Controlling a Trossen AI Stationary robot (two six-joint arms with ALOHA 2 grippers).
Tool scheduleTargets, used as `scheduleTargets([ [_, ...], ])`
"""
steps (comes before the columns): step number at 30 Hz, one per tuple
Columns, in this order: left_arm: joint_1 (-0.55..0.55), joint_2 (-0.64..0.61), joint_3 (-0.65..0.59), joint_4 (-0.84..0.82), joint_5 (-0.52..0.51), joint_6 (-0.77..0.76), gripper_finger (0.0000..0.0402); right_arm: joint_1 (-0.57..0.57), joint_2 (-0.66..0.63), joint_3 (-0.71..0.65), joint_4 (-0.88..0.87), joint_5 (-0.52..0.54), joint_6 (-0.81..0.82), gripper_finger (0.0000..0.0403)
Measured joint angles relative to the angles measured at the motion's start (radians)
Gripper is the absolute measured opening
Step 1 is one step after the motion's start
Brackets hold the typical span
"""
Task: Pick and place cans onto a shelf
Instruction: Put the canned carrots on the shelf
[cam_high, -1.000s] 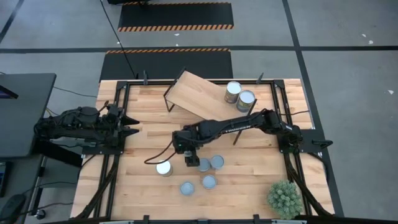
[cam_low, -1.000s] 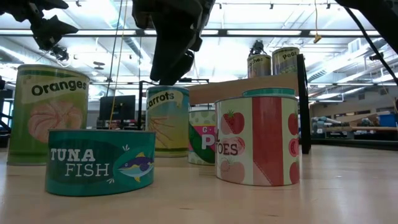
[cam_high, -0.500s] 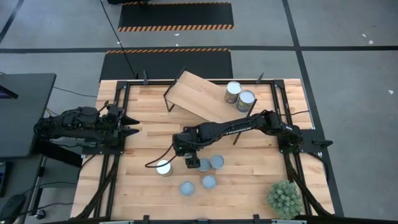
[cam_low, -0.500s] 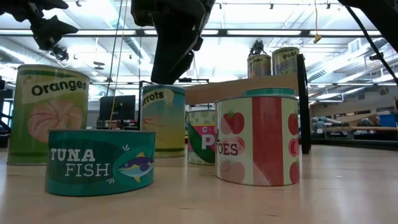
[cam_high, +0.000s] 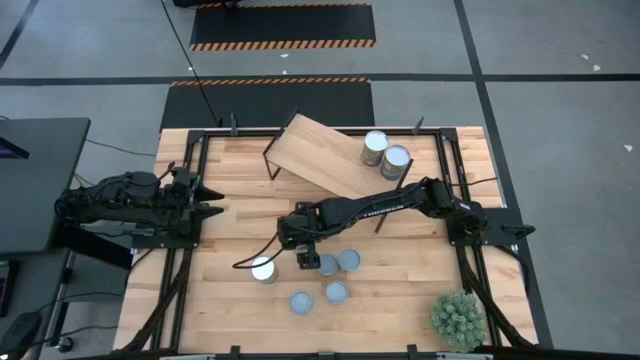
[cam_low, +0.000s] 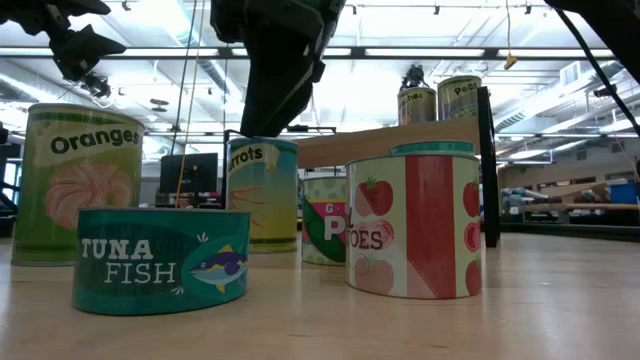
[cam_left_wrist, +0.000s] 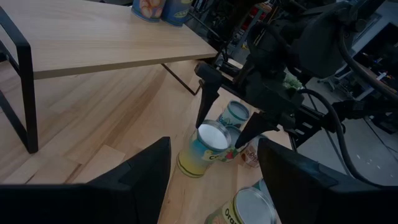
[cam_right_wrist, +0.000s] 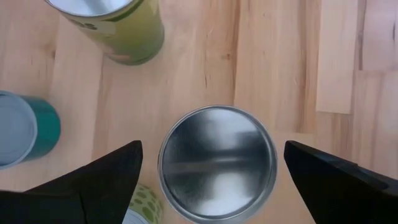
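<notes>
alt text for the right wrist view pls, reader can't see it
Looking straight down, the open right gripper hangs over the silvery top of a can standing on the plank tabletop, one dark finger to each side. A green can and a teal can stand nearby.

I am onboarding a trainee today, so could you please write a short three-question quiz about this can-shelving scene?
1. True or false: the right pincer hangs open directly above the carrots can.
2. How many cans stand on the shelf? A) none B) two C) four
3. Fill in: the low, wide can nearest the low camera is labelled ____ fish.

Key: 1 true; 2 B, two cans at the shelf's right end; 3 tuna. The left pincer waits at the table's left side.
</notes>
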Motion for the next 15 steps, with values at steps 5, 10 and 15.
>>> scheduleTargets([
  [5,0.000,0.000,0.000,0.000,0.000,0.000,0.0247,0.000,0.000,0.000,0.005,0.001,0.000,0.0400],
  [10,0.000,0.000,0.000,0.000,0.000,0.000,0.0247,0.000,0.000,0.000,0.005,0.003,0.000,0.0400],
  [15,0.000,0.000,0.000,0.000,-0.001,0.000,0.0247,-0.012,0.000,0.000,0.005,0.002,0.000,0.0400],
])
